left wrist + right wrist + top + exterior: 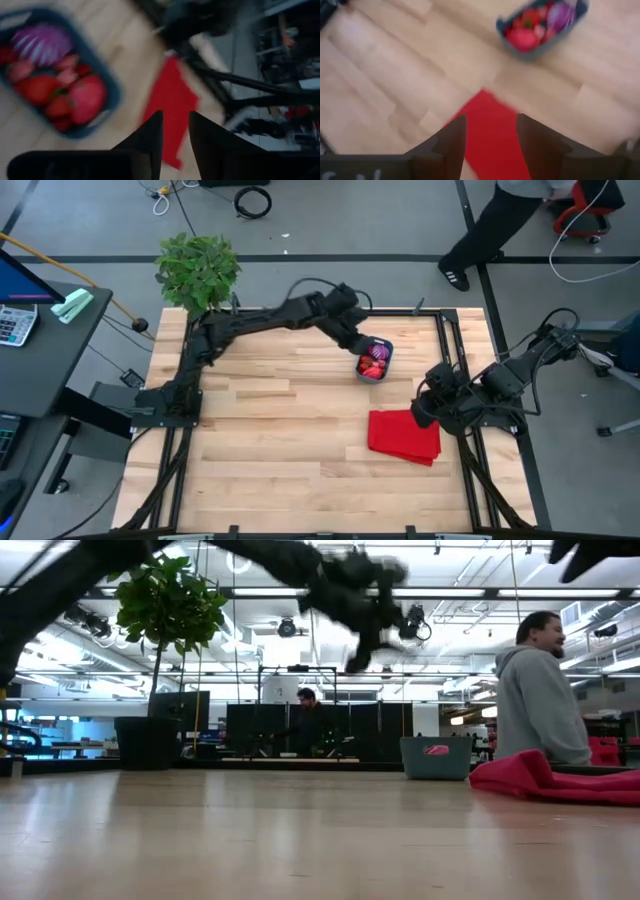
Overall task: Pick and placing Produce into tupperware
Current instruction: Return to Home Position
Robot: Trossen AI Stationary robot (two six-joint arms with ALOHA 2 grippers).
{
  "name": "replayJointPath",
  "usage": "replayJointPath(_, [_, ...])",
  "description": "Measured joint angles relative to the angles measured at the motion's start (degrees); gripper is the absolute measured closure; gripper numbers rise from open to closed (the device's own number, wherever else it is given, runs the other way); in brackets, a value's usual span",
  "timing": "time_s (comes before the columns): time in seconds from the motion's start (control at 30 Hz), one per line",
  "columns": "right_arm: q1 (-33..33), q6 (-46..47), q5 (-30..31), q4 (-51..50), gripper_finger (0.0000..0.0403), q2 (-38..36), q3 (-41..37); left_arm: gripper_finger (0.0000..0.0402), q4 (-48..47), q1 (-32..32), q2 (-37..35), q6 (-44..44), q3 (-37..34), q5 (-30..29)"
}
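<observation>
The left gripper [175,120] hangs in the air just beside the tupperware [114,87], its fingers slightly apart and holding nothing. The right gripper [491,122], fingers spread and empty, hovers over the red cloth [405,437] near the tupperware. The produce [60,85] lies heaped inside the tupperware.

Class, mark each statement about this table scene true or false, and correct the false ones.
1. The small blue rectangular plastic tub holds red toy produce and one purple piece. True.
2. The flat red cloth lies inside that tub. False: it lies on the wooden table, apart from the tub.
3. The left gripper grips a strawberry. False: its fingers hold nothing.
4. The right gripper is beside the red cloth, fingers open. True.
</observation>
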Motion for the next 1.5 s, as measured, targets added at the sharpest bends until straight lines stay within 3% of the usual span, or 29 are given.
replayJointPath(0.17, [-0.04,-6.85,9.65,0.88,0.0223,-0.46,0.0,0.0316,-4.87,-1.18,-10.65,2.34,0.0,-1.25])
replayJointPath(0.3, [-1.42,-22.09,18.16,13.58,0.0223,-2.46,0.0,0.0322,-9.67,-2.95,-19.95,4.52,0.02,-5.79])
replayJointPath(0.37, [-3.83,-32.47,16.58,22.67,0.0223,-3.73,0.0,0.0324,-11.99,-3.99,-24.27,4.42,0.02,-9.26])
replayJointPath(0.47, [-8.94,-47.66,8.72,34.18,0.0223,-5.36,0.02,0.0322,-13.98,-6.33,-30.52,3.08,0.02,-13.82])
replayJointPath(0.63, [-21.54,-60.09,-7.28,41.48,0.0223,-6.74,0.02,0.0317,-14.42,-13.03,-39.71,2.0,0.04,-19.79])
replayJointPath(0.77, [-32.84,-62.48,-14.2,36.83,0.0223,-8.74,0.02,0.0321,-18.29,-19.95,-45.81,3.72,0.03,-29.35])
replayJointPath(0.9, [-40.5,-64.22,-15.4,33.83,0.0223,-13.9,0.02,0.0326,-28.64,-28.62,-51.04,2.16,0.02,-47.09])
replayJointPath(1.03, [-42.11,-64.88,-21.14,39.17,0.0223,-21.13,-2.05,0.0322,-39.78,-36.73,-54.93,-5.23,0.0,-64.14])
replayJointPath(1.17, [-40.23,-63.98,-25.52,48.77,0.0223,-30.12,-12.26,0.0316,-49.49,-42.87,-57.34,-10.7,0.0,-77.01])
replayJointPath(1.37, [-37.48,-57.24,-25.65,67.25,0.0223,-41.36,-34.67,0.031,-61.16,-47.28,-59.86,-21.63,-0.18,-83.68])
replayJointPath(1.5, [-37.0,-53.11,-25.53,72.4,0.0223,-45.02,-44.45,0.0313,-58.74,-48.49,-63.65,-17.29,-2.57,-84.19])
